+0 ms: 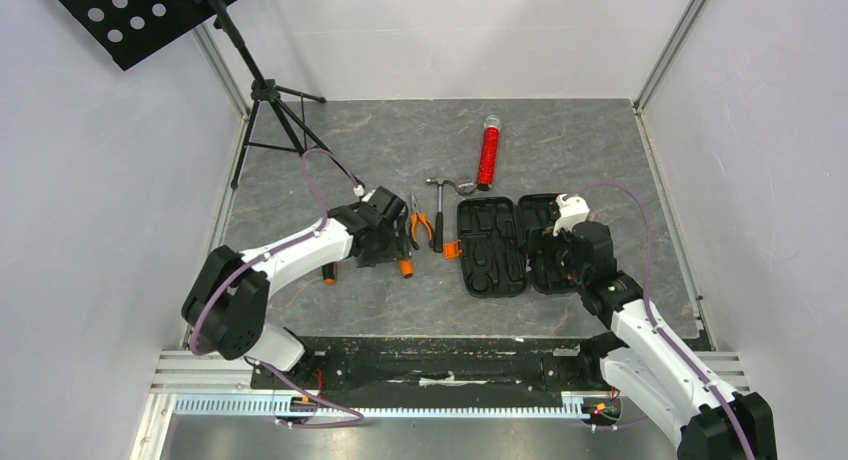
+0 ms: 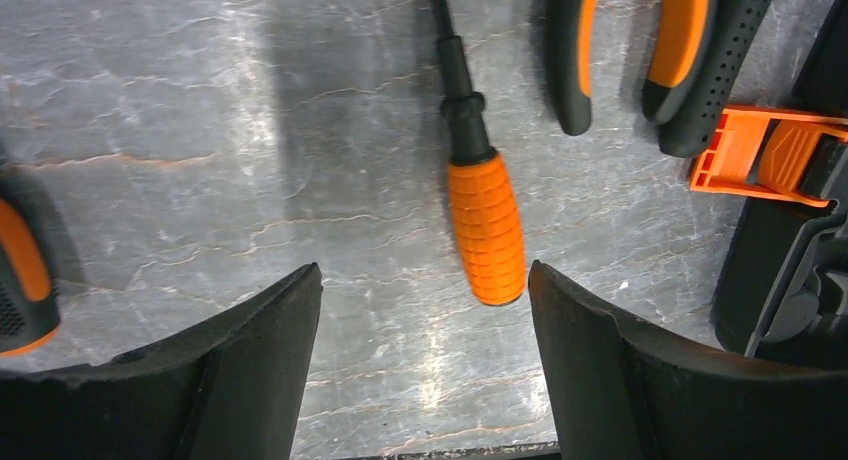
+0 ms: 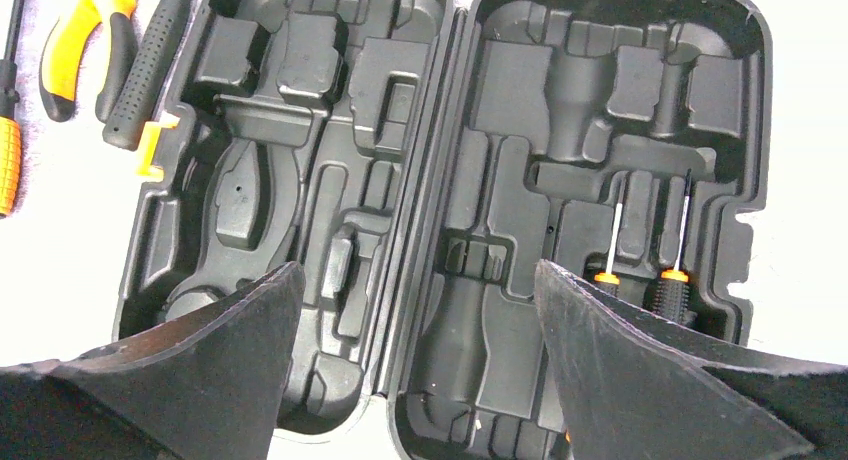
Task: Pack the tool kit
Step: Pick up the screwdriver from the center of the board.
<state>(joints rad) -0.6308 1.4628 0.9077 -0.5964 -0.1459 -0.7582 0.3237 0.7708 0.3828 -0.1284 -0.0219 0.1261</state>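
Observation:
The tool kit's black case (image 1: pixel 492 248) lies open and flat, moulded slots up, orange latch (image 1: pixel 451 249) on its left edge. Two small screwdrivers (image 3: pixel 606 272) sit in slots of the right half. On the table left of the case lie the pliers (image 1: pixel 420 224), the hammer (image 1: pixel 440 205) and an orange-handled screwdriver (image 2: pixel 486 225). My left gripper (image 2: pixel 425 275) is open low over the table, the end of that handle just inside its right finger (image 2: pixel 580 340). Another orange-and-black screwdriver (image 2: pixel 20 280) lies further left. Above the case's hinge (image 3: pixel 440 180) my right gripper (image 3: pixel 418 270) hangs open and empty.
A red cylindrical tube (image 1: pixel 488 155) lies behind the hammer. A black tripod stand (image 1: pixel 272 105) with a perforated plate stands at the back left corner. White walls and metal rails close in the grey table (image 1: pixel 380 150) on three sides.

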